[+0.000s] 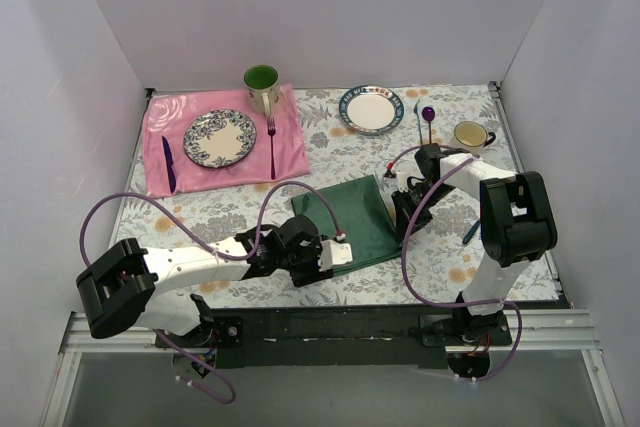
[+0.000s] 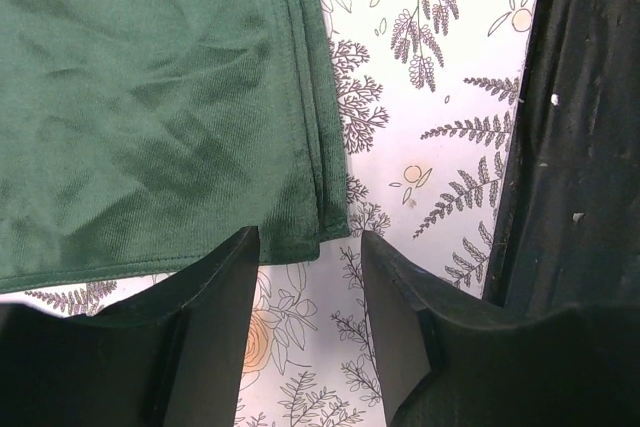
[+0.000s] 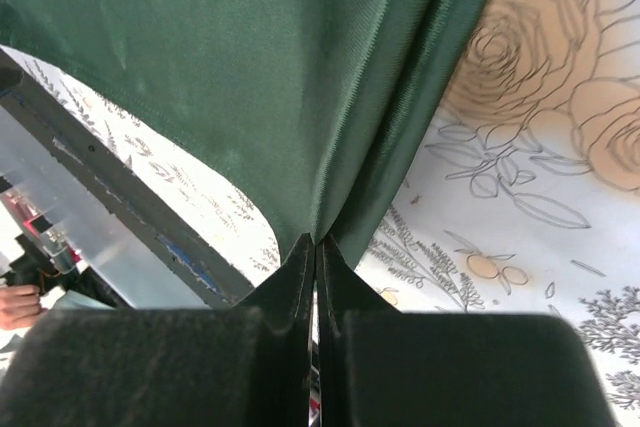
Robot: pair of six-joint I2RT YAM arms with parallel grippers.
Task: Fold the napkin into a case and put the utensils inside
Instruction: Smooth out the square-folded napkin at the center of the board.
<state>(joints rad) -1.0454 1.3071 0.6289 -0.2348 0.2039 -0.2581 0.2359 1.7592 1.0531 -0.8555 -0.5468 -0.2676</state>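
Folding looks partly done: the napkin [image 1: 352, 219] lies at the middle of the table as a smaller, tilted rectangle, and the left wrist view shows several hems stacked along its side edge, so it is doubled over at least once. It does not yet read as a case with an open pocket. No utensils can be seen on or in it, so by this judgement the last folds and all the loading are left.

The right gripper [image 3: 316, 247] is closed tight on the cloth, which bunches into a pleat at the fingertips and lifts off the floral tablecloth [image 2: 420, 147] there. The left gripper [image 2: 305, 247] stands partly open and holds nothing, with the napkin's near corner lying just ahead of the gap between its fingers.

The fabric is dark green, plain and soft, with a faint sheen and shallow creases.
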